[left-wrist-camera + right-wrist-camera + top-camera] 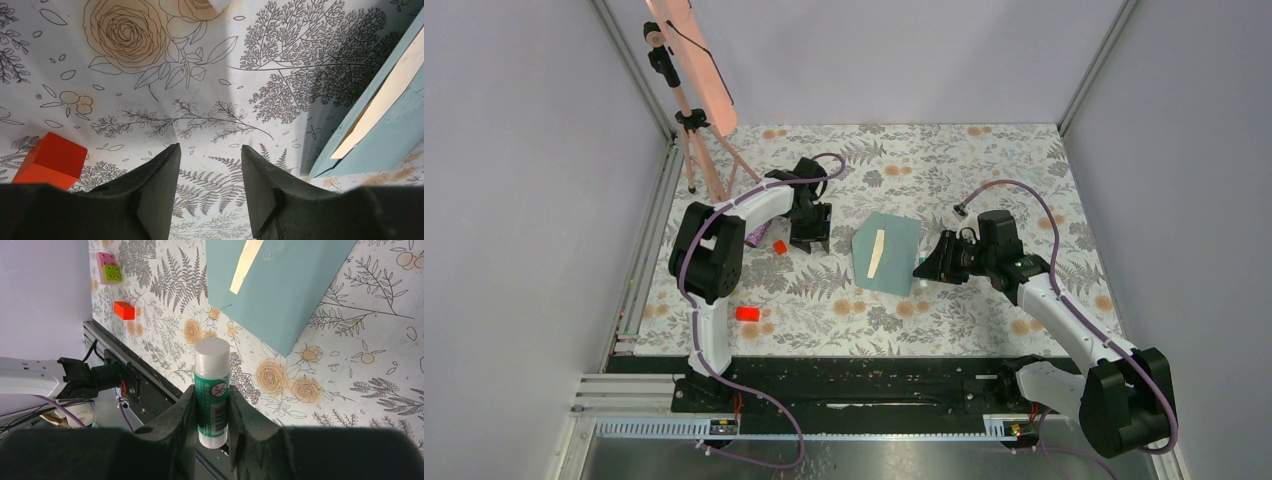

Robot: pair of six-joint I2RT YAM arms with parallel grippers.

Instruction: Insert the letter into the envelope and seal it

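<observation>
Envelope (889, 253) lay teal and flat in the middle of the tabletop (1024, 170) as we looked from above, only a narrow strip of the letter (877, 255) showing on it. Left pincer (810, 243) sat near its left side, right pincer (928, 266) just off its right edge. Over to the left wrist camera: jaws stood apart, nothing between them but bare tabletop, an orange block (50, 160) on one side, the envelope's edge on the other. Right wrist camera: that pincer was clenched on a glue stick (212, 390), white end toward the envelope. We judged the letter all but tucked in and the sealing step in hand. Next move called for uncapping the stick if it was capped, running glue along the flap, then pressing it down.
</observation>
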